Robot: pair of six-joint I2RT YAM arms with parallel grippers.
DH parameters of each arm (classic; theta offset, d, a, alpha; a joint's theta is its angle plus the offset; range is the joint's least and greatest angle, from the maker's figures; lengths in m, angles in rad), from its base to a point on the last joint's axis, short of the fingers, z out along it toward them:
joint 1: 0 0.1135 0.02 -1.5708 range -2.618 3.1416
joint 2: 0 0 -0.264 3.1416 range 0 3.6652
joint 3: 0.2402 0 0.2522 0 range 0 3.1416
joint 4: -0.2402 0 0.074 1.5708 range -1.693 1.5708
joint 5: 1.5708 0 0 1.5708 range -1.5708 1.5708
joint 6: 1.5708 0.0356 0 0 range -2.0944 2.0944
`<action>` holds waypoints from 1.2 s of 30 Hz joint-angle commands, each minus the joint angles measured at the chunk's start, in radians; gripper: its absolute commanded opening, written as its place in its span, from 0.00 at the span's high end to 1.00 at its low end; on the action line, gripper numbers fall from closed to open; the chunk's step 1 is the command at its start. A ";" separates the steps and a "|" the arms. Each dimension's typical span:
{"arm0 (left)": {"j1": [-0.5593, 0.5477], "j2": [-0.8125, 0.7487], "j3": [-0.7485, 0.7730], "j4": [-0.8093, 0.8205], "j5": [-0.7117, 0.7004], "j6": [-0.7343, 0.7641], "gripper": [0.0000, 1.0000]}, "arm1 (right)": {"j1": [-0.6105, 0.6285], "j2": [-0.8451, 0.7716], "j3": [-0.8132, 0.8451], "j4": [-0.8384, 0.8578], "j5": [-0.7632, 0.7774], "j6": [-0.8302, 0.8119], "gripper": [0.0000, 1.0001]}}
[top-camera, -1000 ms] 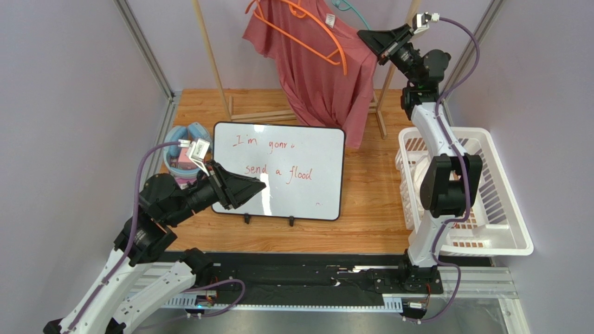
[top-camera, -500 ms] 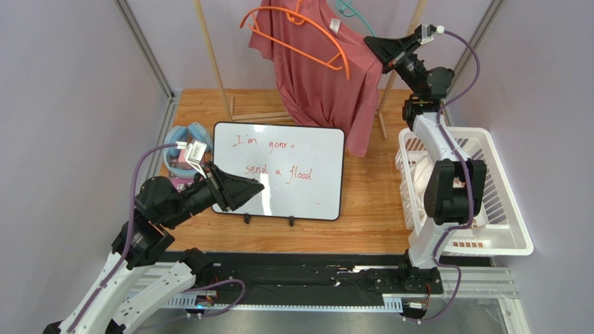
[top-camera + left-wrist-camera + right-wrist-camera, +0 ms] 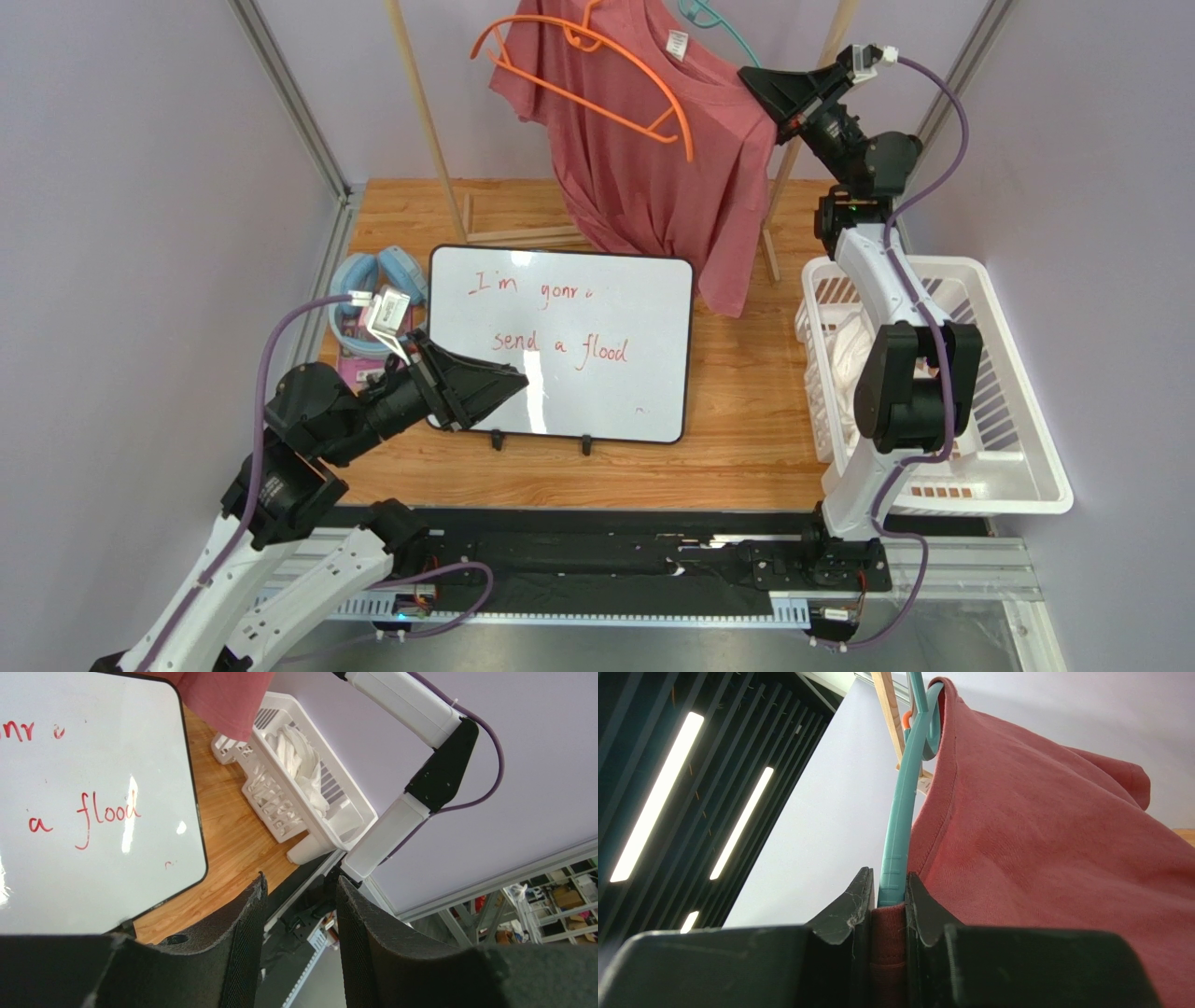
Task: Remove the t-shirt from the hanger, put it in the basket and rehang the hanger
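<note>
Right wrist view: right gripper (image 3: 887, 882) clamps the t-shirt (image 3: 1046, 854) against the teal hanger (image 3: 899, 833); left gripper (image 3: 300, 882), open and empty, sits well apart.

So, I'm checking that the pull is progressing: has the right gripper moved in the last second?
Yes. In the top view the right gripper, shut on the t-shirt, has shifted slightly rightward, away from the whiteboard.

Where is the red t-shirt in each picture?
Top view: the t-shirt hangs at top middle, above the whiteboard.
Left wrist: only a bit of it at the top edge, beside the whiteboard.
Right wrist: it fills the right side.
Shared landmark: the whiteboard, in two views; right wrist lacks it.
</note>
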State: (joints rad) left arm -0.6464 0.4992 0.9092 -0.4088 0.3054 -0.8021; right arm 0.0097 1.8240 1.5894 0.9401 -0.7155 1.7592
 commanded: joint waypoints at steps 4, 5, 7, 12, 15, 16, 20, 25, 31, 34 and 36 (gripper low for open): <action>0.001 -0.022 -0.012 0.008 0.021 -0.012 0.53 | -0.001 -0.061 0.017 0.078 0.011 0.034 1.00; 0.002 -0.025 -0.013 0.008 0.020 -0.012 0.53 | -0.001 -0.063 0.017 0.078 0.010 0.029 1.00; 0.001 -0.031 -0.018 0.008 0.018 -0.012 0.53 | -0.001 -0.072 0.021 0.068 0.001 -0.013 1.00; 0.001 -0.037 -0.030 0.019 0.017 -0.016 0.53 | -0.002 -0.084 0.070 -0.034 -0.033 -0.133 1.00; 0.001 -0.036 -0.033 0.021 0.020 -0.016 0.53 | -0.001 -0.095 0.075 -0.041 -0.035 -0.162 1.00; 0.001 -0.039 -0.033 0.021 0.020 -0.016 0.53 | -0.001 -0.097 0.073 -0.043 -0.033 -0.173 1.00; 0.001 -0.037 -0.039 0.028 0.012 -0.014 0.53 | -0.001 -0.112 0.083 -0.130 -0.035 -0.270 1.00; 0.002 -0.027 -0.043 0.038 0.021 -0.013 0.53 | -0.001 -0.103 0.110 -0.133 -0.033 -0.279 1.00; 0.002 -0.036 -0.053 0.039 0.012 -0.014 0.53 | -0.001 -0.115 0.090 -0.106 -0.035 -0.238 1.00; 0.001 -0.042 -0.053 0.031 0.008 -0.009 0.53 | -0.001 -0.147 0.035 -0.057 -0.027 -0.218 1.00; 0.002 -0.044 -0.053 0.022 0.001 -0.008 0.53 | -0.001 -0.180 0.002 -0.072 -0.025 -0.231 1.00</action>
State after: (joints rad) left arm -0.6464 0.4671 0.8597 -0.4000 0.3077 -0.8093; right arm 0.0097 1.7634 1.6211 0.7654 -0.7670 1.5085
